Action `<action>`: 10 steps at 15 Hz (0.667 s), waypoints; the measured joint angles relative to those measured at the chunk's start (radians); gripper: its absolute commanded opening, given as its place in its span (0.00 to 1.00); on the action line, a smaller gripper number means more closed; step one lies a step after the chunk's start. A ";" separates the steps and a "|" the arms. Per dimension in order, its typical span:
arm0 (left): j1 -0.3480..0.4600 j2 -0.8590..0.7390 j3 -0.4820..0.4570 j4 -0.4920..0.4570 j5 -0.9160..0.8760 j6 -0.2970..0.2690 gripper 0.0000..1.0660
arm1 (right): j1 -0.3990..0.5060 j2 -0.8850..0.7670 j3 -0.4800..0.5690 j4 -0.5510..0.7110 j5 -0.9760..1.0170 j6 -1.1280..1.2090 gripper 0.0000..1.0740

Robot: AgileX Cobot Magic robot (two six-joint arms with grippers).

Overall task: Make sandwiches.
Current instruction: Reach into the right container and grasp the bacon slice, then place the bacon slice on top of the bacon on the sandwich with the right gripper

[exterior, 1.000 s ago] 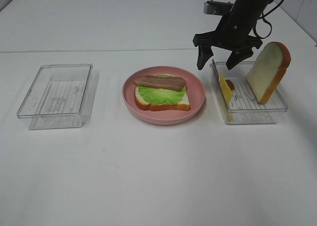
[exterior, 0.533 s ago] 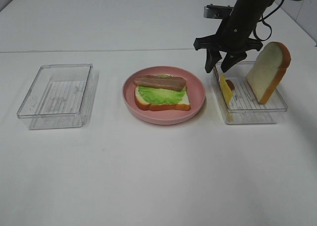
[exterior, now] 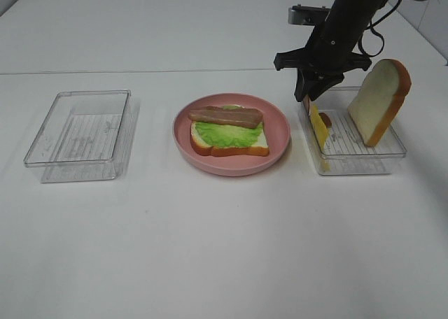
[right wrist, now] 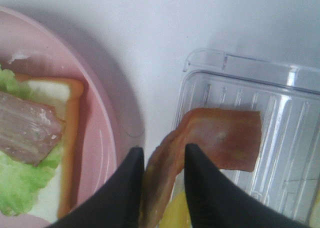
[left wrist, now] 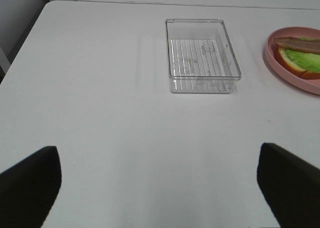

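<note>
A half-built sandwich lies on a pink plate (exterior: 277, 133): a white bread slice (exterior: 256, 146), a lettuce leaf (exterior: 228, 134) and a brown bacon strip (exterior: 225, 116). My right gripper (exterior: 309, 95) is down at the near-plate end of the right clear container (exterior: 364, 157). In the right wrist view the gripper (right wrist: 162, 185) is part shut around a second bacon strip (right wrist: 222, 138), with yellow cheese (right wrist: 172, 218) under it. The cheese (exterior: 320, 126) stands on edge, and another bread slice (exterior: 379, 101) leans at the container's far end. My left gripper (left wrist: 160, 188) is open and empty over bare table.
An empty clear container (exterior: 80, 133) sits left of the plate and also shows in the left wrist view (left wrist: 200, 55). The plate's rim (left wrist: 280, 63) shows at that view's edge. The white table has a seam line behind the objects.
My right gripper has dropped slightly toward the right container's near-plate end, and its fingers have gone from spread open to part shut around the bacon strip. Nothing else has moved.
</note>
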 measured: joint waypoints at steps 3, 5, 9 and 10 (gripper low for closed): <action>0.000 0.000 0.000 0.000 0.000 0.000 0.94 | 0.000 0.000 0.000 -0.001 0.000 0.000 0.28; 0.000 0.000 0.000 0.000 0.000 0.000 0.94 | 0.000 0.000 0.000 -0.001 0.000 0.000 0.21; 0.000 0.000 0.000 0.000 0.000 0.000 0.94 | 0.000 0.000 0.000 0.006 0.003 0.000 0.00; 0.000 0.000 0.000 0.000 0.000 0.000 0.94 | 0.000 0.000 0.000 0.006 0.004 0.000 0.00</action>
